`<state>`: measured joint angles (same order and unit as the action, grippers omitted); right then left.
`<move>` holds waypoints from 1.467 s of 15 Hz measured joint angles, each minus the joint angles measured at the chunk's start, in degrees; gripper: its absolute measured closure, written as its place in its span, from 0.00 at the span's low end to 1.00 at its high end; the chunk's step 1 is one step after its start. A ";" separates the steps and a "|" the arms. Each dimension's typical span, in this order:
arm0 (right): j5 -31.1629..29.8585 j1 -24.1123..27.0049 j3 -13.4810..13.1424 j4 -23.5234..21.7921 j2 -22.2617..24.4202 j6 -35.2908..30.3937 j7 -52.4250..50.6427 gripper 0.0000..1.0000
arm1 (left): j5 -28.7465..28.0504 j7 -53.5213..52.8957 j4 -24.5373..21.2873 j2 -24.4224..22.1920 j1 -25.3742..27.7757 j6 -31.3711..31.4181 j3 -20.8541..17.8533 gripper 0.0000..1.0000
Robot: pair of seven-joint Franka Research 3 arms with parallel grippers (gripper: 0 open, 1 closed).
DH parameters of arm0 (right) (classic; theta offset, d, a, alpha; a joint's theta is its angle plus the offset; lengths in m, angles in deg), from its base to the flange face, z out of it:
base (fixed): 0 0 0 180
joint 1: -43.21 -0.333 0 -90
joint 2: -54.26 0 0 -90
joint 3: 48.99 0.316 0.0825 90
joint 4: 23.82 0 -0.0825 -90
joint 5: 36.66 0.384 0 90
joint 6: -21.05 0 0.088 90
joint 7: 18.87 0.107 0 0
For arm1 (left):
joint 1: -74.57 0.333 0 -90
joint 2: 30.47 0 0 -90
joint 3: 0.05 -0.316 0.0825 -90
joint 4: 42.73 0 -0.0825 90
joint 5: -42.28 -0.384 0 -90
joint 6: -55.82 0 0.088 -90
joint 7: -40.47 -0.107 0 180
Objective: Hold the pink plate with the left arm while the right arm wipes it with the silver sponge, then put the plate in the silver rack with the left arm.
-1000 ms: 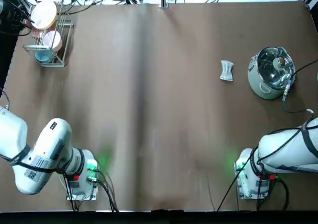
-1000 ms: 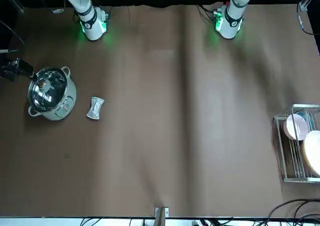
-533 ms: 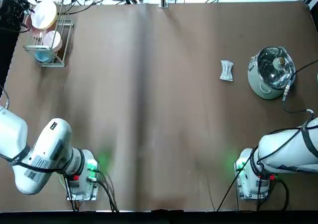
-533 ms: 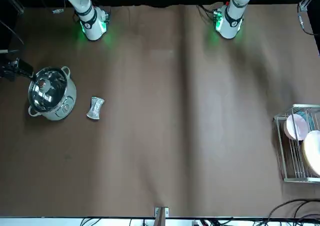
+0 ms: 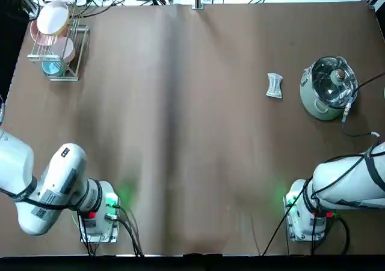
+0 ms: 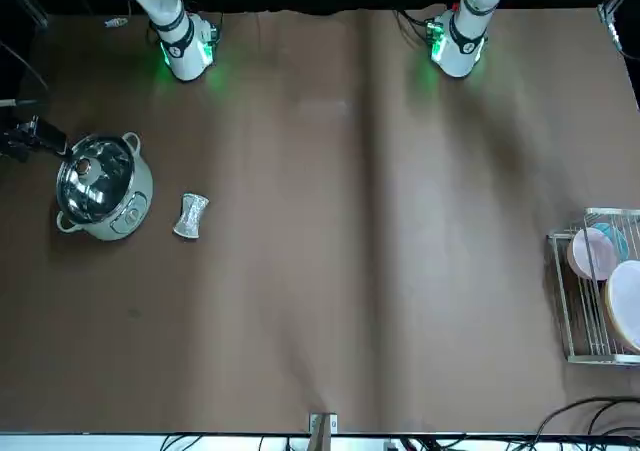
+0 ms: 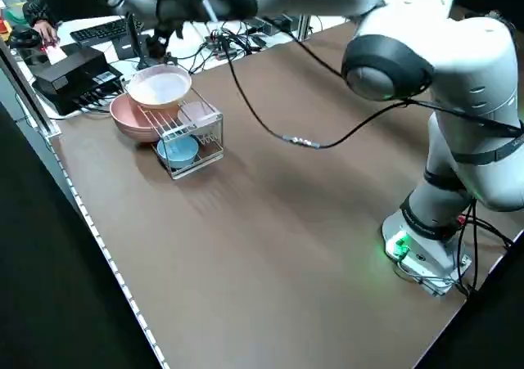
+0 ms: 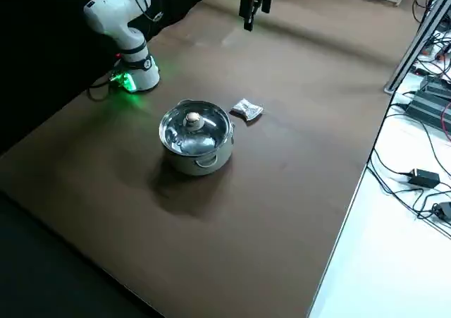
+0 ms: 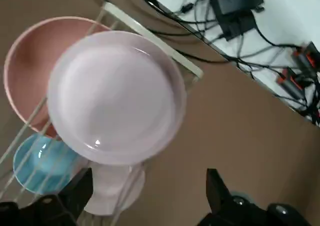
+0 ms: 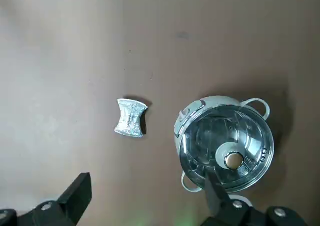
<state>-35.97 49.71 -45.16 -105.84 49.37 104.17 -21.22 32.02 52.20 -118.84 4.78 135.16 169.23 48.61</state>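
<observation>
The left end effector (image 9: 145,198), fingers apart and empty, is hovering over the silver rack (image 9: 150,35), where the pink plate (image 9: 117,95) has shifted slightly. The right end effector (image 10: 145,198), also apart, is hanging above the silver sponge (image 10: 130,117) on the surface (image 10: 75,45).

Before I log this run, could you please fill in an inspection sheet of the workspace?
Surface: brown table, bare across the middle.
Job's things: pink plate lying on top of the silver rack; silver sponge flat on the table beside the pot.
Clutter: lidded steel pot; pink bowl and blue bowl at the rack.
Grippers: left gripper open above the plate; right gripper open, high over sponge and pot.
Cables: a cord trails from the right arm; wires along the far edge.
Surroundings: keyboard and a person's hand beyond the rack.
</observation>
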 joint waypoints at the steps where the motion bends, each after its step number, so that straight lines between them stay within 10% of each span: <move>1: -0.01 0.01 -0.01 0.00 0.00 0.00 0.00 0.00 | -0.07 -0.01 -0.37 -1.20 -0.62 -1.31 0.65 0.00; 12: -0.13 0.05 -0.04 -0.08 -0.07 0.04 -0.16 0.00 | -0.29 -0.43 -3.71 -16.83 -22.84 -13.19 -8.59 0.00; 22: -0.14 0.03 0.04 -0.08 -0.07 0.05 -0.24 0.00 | 7.13 -1.28 -4.08 -29.12 -50.56 -21.57 -32.83 0.03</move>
<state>-36.11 49.74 -45.12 -105.93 49.31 104.22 -21.46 39.15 50.92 -122.92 -24.34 84.60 147.66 15.78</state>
